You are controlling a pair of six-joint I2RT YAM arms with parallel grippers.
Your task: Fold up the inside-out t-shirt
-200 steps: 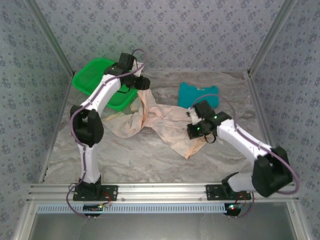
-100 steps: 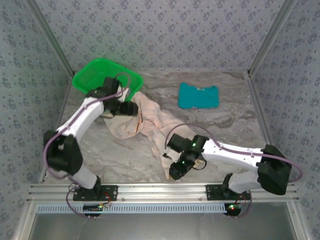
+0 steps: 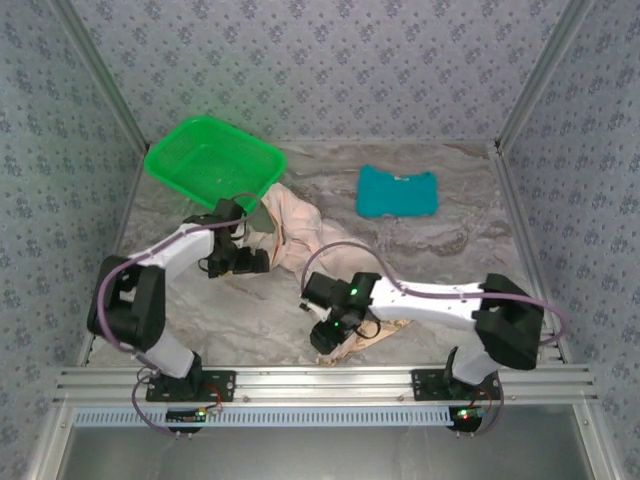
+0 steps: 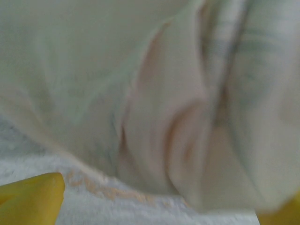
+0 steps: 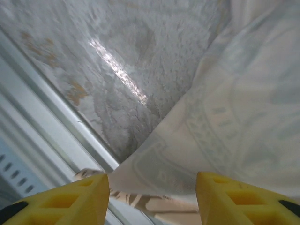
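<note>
Lying at table's [image 5: 117, 56] near edge: t-shirt [image 5: 225, 131] corner

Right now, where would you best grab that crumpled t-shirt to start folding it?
Probably the loose corner of the t-shirt, by the near edge of the table, approached from that edge. It lies flat and pointed, clear of the bunched middle, and the open right gripper faces it.

This is a robotics lab test cell. White-and-black robot arms [image 3: 430, 297] are bolted to a silver aluminium rail [image 3: 320, 378]. Blue-grey floral-patterned backdrop panels [image 3: 350, 60] on metal framing box in a grey marble-patterned tabletop [image 3: 460, 250].
</note>
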